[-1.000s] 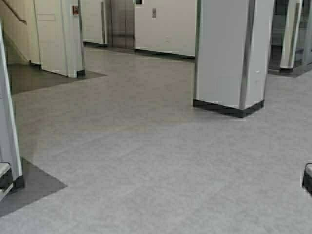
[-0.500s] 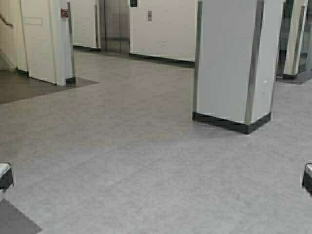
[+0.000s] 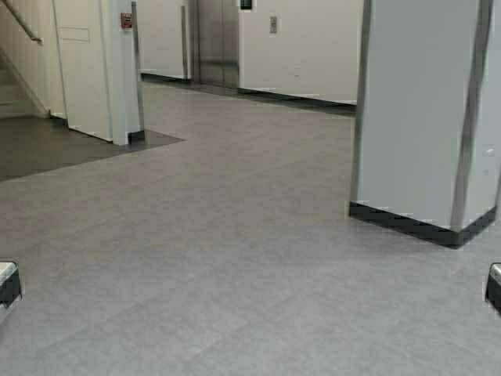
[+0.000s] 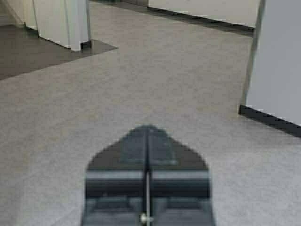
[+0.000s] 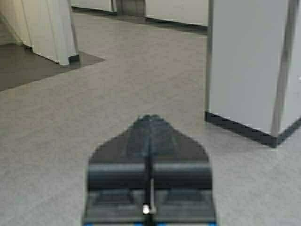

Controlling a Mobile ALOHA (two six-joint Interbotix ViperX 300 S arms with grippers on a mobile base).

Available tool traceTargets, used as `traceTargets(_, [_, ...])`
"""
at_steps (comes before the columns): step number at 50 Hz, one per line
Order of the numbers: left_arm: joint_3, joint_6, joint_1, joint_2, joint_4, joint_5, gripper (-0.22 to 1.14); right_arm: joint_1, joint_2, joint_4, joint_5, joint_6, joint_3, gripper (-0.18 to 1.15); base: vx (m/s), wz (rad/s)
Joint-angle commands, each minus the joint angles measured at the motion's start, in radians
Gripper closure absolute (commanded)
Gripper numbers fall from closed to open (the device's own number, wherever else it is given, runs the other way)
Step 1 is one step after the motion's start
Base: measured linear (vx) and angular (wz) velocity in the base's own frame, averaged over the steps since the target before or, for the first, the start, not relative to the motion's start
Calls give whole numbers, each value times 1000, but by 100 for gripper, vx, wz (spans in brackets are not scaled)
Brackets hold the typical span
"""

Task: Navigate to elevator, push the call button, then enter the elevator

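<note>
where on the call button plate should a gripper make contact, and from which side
Not a grip but a push: the call button is a small upright plate flat on the far wall, right of the elevator doors. Press its middle straight on, from the front. Both the left gripper and right gripper are shut, suiting a poke.

Left tool (image 4: 147,141) and right tool (image 5: 149,129) pressed closed, level, empty.

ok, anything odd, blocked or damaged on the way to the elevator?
Nothing stands out. The floor to the elevator shows no obstacle, the doors are shut, and the call button sits on the wall to their right. The pillar stands right of the path. Both grippers are shut.
</note>
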Motion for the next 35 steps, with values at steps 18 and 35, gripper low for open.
traceTargets(18, [8, -9, 0, -48, -2, -6, 89, 43, 2, -5, -9, -5, -6, 92, 88, 6])
traceTargets(35, [-8, -5, 0, -34, -2, -8, 89, 43, -28, -5, -8, -3, 0, 92, 90, 15])
